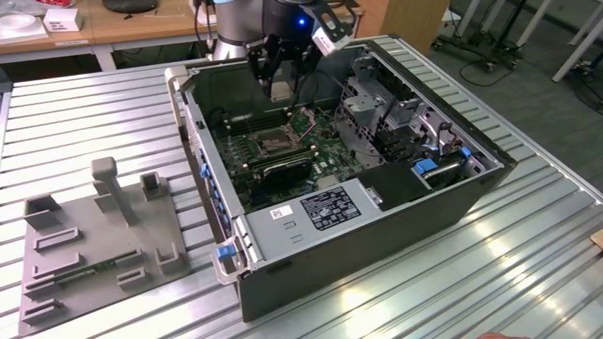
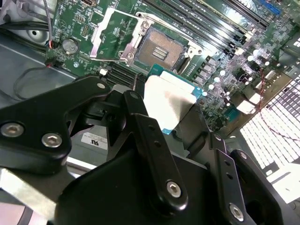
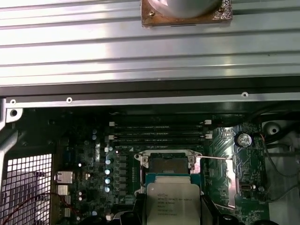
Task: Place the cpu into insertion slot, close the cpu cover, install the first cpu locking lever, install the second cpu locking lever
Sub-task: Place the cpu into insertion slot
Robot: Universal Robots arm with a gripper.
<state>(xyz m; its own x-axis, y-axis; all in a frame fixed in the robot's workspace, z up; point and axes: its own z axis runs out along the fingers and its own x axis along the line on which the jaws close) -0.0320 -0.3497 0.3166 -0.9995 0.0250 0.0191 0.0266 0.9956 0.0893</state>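
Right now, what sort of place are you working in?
Probably a robotics lab bench: an open computer case on a ribbed metal table, wooden desk behind, gripper holding the cpu over the motherboard.

No print is being made out clearly. Fine dark lettering is being carried on the cpu top in the first wrist view. In the exterior view, a black label and a white sticker are being borne on the grey panel. A marked white tag is being shown in the second wrist view.
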